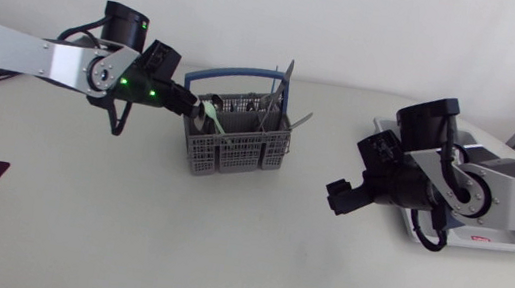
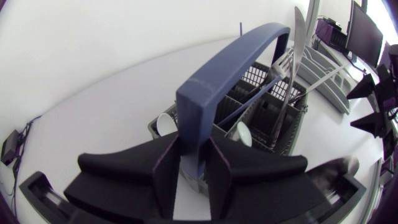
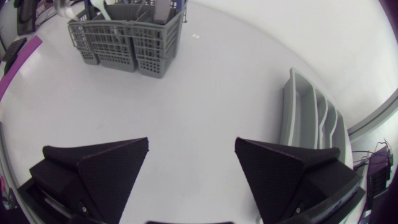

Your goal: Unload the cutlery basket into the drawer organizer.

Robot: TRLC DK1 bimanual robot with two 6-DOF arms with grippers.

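Black wedge fingers of the left gripper [image 2: 193, 144] stood close together, clamped from both sides on the left foot of the blue handle [image 2: 230, 68], where it met the left end of the grey basket [image 1: 237, 143]. The right gripper [image 3: 191, 142] had its jaws spread wide, holding and touching nothing, above the bare white table [image 3: 205, 81] between the basket and the grey organizer [image 3: 305, 112] at the right. The basket lay with its long axis left to right, the handle arching along that axis, and the cutlery [image 1: 273, 106] stood upright in it, leaning a little to the far right. Only the left wrist view showed the fingers pinching the handle and two spoon bowls [image 2: 244, 134] low inside. Both wrist views showed the organizer's long parallel slots, which in the head view the right arm partly hid.
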